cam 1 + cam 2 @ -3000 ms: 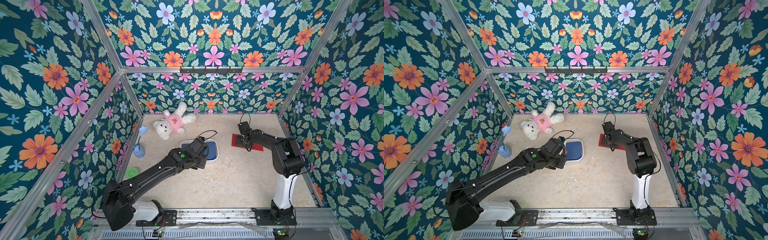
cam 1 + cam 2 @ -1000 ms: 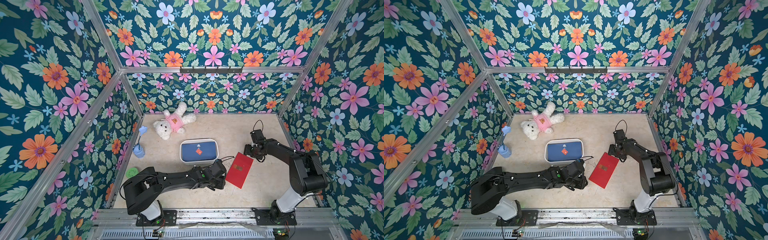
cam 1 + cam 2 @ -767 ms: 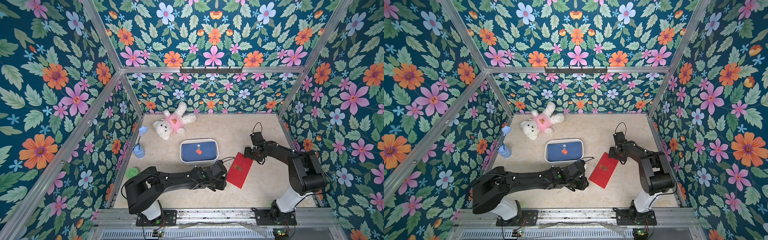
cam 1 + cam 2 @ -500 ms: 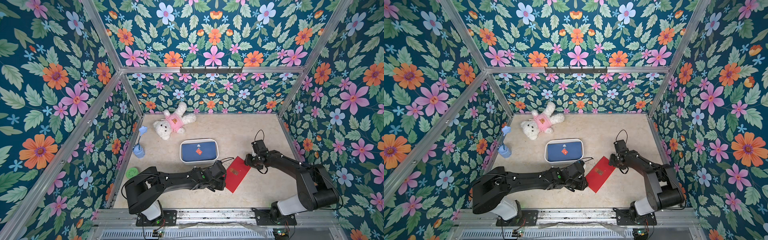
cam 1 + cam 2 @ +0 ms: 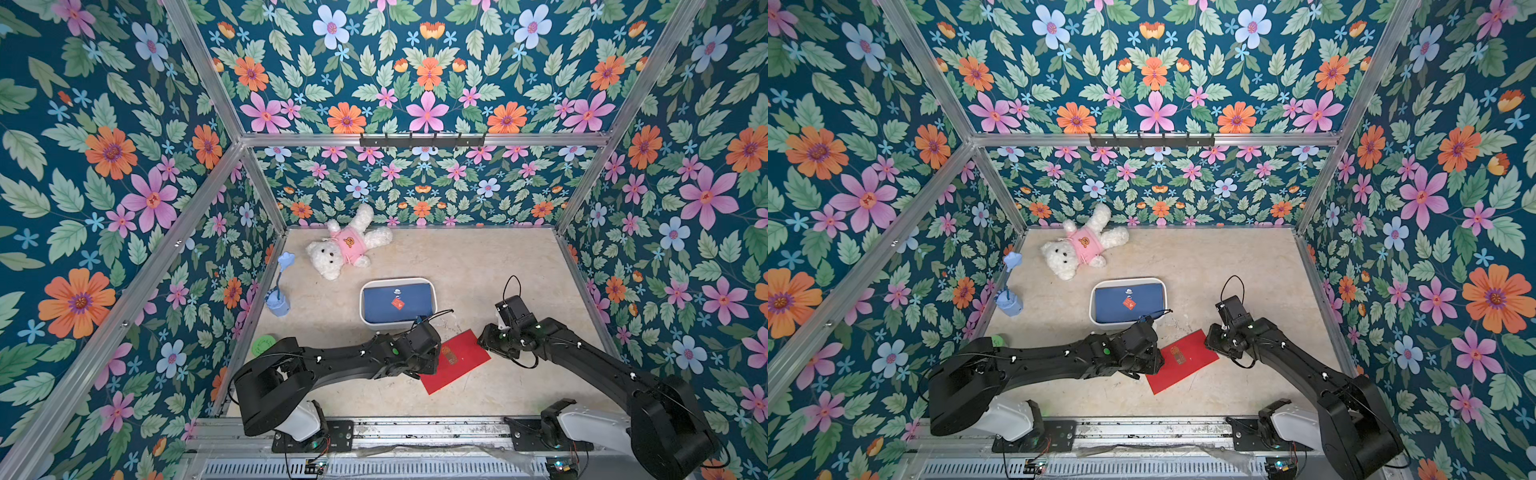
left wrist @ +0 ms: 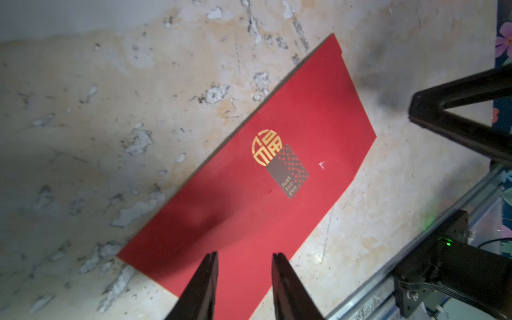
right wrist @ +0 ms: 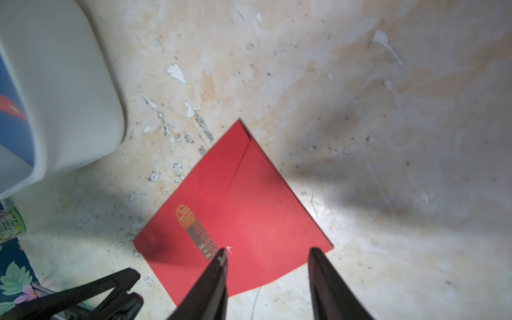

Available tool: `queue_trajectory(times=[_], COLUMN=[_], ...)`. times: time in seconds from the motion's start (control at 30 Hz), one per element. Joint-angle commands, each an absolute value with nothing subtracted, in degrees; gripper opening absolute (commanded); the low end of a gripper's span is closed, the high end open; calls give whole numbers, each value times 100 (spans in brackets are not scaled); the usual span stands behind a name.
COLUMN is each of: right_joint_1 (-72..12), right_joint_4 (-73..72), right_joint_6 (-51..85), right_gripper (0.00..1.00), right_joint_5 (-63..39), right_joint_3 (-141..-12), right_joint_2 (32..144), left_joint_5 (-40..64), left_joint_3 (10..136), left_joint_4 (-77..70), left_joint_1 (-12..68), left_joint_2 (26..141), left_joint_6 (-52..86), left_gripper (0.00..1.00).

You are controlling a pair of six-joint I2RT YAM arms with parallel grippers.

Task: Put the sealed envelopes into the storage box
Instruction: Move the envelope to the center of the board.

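A red sealed envelope (image 5: 457,361) (image 5: 1185,359) with a gold emblem and a dark sticker lies flat on the floor, in front of the storage box (image 5: 362,309) (image 5: 1092,309). The white box holds a navy envelope (image 5: 384,311) with a red sticker. My left gripper (image 5: 436,358) (image 6: 245,254) is open over the red envelope's (image 6: 277,116) left end, holding nothing. At the right end, my right gripper (image 5: 484,338) (image 7: 268,250) hovers low over the red envelope (image 7: 249,199), its jaws apart. The box's wall (image 7: 69,97) shows in the right wrist view.
A white teddy bear (image 5: 345,249) lies at the back. By the left wall stand a small blue cup with a flower (image 5: 277,303) and a green round tin (image 5: 262,345). A metal rail (image 5: 415,428) runs along the front edge.
The red envelope has slid left and turned, its left end now under the left gripper. The right gripper came with it and its jaws narrowed. The left arm has moved down and across.
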State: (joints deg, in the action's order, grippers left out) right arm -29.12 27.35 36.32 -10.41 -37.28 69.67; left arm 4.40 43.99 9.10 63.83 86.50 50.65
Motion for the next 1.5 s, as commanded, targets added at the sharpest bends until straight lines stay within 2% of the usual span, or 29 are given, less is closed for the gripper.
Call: queue_trajectory(times=[0.0,0.17,0.33,0.53,1.07,1.3,1.47], right_joint_1=[-3095,-3480,-3664,-3891,-3919,-3767,-3165], right_joint_4=[2951,2719,2222,2012,1984,2418,2833], right_joint_6=[3382,3309,3478,3531,3513,3491,3219], right_gripper=[40,25,18,17,18,20,22], right_joint_5=[-930,-1181,-1704,-1964,-1703,-1371,-1203], right_joint_3=[-3990,-4294,-4222,-4083,-3847,-4345,-4540], right_joint_2=[7262,7727,7884,8231,8631,8139,7755], left_joint_5=[478,368,229,210,251,252,265], left_joint_3=[4311,4255,4210,4054,3819,3753,3768], left_joint_4=[735,593,725,755,683,714,721], left_joint_1=[6382,6388,6332,6229,6162,6161,6140], left_joint_2=[8709,8821,8869,8817,8694,8640,8665], left_joint_6=[5097,5092,5056,5019,5054,5078,5054], left_gripper=[38,35,35,35,34,34,34])
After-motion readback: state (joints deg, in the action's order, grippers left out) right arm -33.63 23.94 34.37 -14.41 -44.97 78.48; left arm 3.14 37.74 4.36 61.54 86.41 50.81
